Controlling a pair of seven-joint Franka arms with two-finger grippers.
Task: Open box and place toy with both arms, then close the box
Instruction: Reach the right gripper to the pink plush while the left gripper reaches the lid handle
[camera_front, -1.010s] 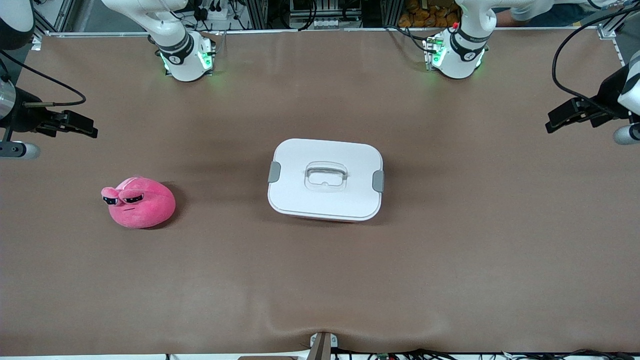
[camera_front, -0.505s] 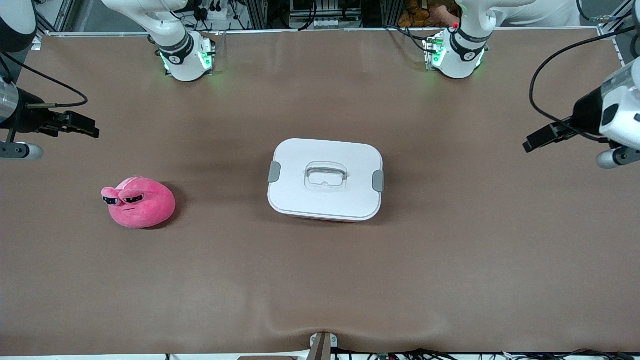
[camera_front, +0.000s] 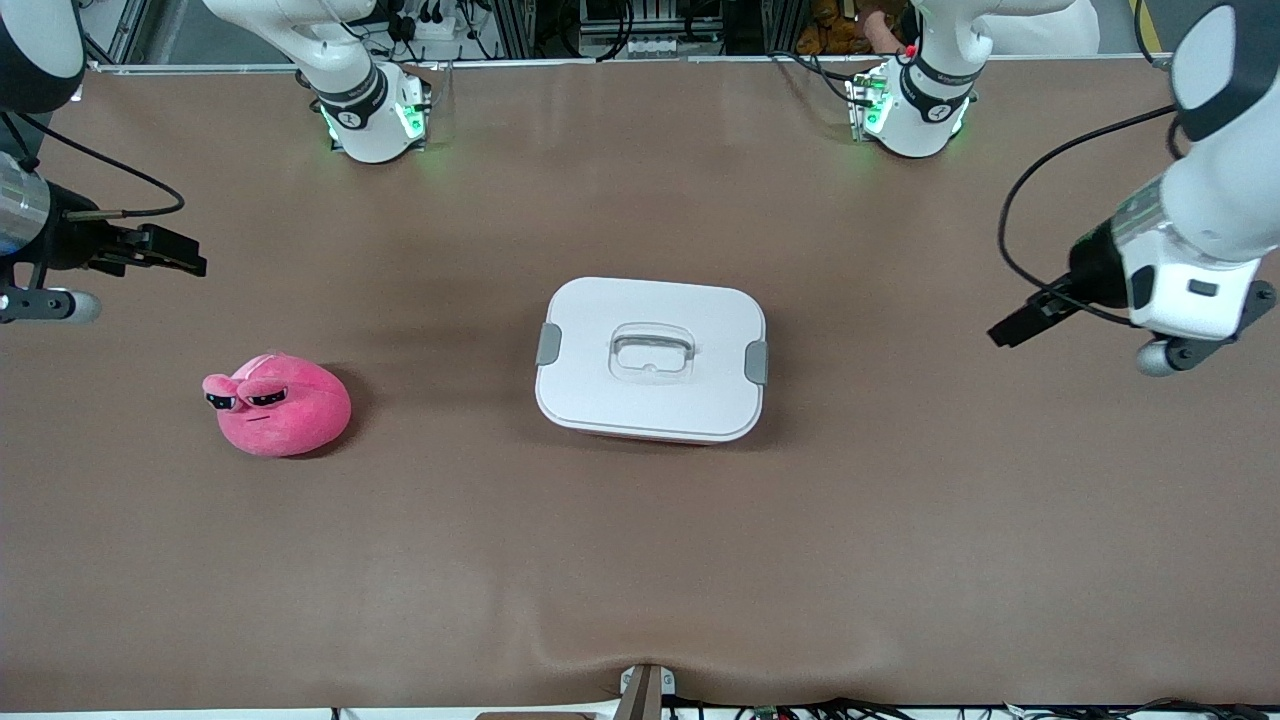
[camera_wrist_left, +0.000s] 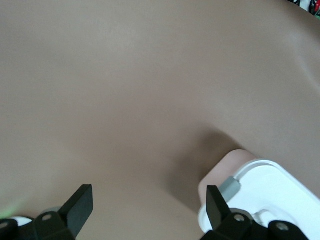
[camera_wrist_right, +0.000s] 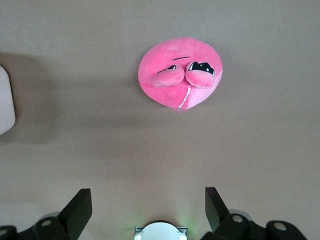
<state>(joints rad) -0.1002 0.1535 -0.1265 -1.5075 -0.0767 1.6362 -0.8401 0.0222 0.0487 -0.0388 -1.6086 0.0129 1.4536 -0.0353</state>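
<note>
Centrally on the brown desk (camera_front: 900, 520) sits the box (camera_front: 651, 358), its white lid still on, grey clips at both ends. It looks rigid and smooth; the recessed handle (camera_front: 652, 352) or the clips seem the surest holds. Well apart, toward the right arm's end, lies the toy (camera_front: 279, 404), soft, light and squashable, best pinched across its body. Both grippers hang above the desk ends, left gripper (camera_wrist_left: 149, 205) and right gripper (camera_wrist_right: 148, 205) with fingers spread wide, empty.
</note>
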